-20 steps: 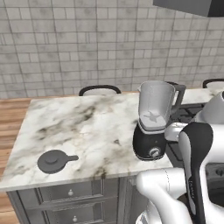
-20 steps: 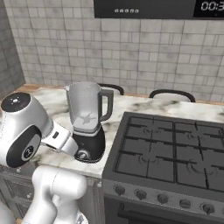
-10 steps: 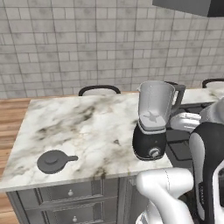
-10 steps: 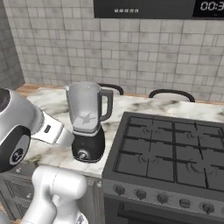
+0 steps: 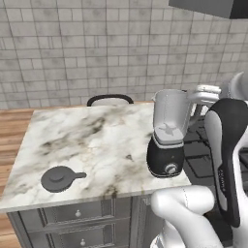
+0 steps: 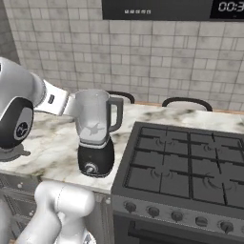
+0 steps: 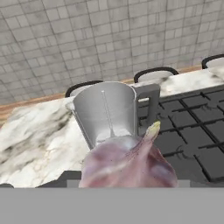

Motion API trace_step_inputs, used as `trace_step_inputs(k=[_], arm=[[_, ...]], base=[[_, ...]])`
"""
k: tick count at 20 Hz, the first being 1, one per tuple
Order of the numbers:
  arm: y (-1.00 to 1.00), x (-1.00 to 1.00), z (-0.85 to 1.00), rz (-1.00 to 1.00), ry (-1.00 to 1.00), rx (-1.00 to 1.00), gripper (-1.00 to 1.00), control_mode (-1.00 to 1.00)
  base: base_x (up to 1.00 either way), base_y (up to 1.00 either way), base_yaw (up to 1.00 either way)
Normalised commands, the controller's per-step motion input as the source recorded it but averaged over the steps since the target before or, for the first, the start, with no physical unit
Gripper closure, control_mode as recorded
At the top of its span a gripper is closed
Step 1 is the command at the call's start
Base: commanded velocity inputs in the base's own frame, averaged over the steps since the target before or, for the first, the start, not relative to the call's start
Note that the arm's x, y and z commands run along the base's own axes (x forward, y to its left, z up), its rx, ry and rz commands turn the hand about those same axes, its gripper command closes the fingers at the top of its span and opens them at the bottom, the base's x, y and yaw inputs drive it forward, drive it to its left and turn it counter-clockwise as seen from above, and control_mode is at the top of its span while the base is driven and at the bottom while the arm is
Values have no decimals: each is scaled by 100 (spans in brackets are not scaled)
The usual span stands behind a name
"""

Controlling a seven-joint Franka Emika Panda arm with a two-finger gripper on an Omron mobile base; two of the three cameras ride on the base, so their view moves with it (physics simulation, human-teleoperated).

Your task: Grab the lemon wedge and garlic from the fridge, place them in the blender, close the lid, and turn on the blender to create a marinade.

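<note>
Worktop (image 5: 92, 140): white marble with grey-brown veining, over grey drawer fronts (image 5: 80, 213). Wall behind: grey tile throughout.

Blender (image 5: 167, 140): near the worktop's right end, beside the black gas hob (image 6: 190, 162); black base, clear jar open at the top.

Lid (image 5: 60, 178): dark grey disc, flat on the marble near the front left corner, well apart from the blender.

Microwave (image 6: 176, 8): black, mounted above the hob.

Garlic (image 7: 129, 164): purplish bulb; in the hand view we see it close against the lens, in front of the jar. We take the gripper's partly spread jaws to be clasping it.
</note>
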Motion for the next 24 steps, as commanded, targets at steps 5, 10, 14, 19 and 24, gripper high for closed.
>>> trace_step_inputs(k=[5,10,14,19,24], arm=[[13,69,11,0,7,-2,100,-100],[5,92,-43,0,6,0,100,-100],[0,93,-69,1,21,0,100,-100],[0,73,-79,4,25,-2,100,-100],[0,49,-46,6,21,-1,100,-100]], base=[[0,0,0],[0,0,0],[0,0,0],[0,0,0],[0,0,0]])
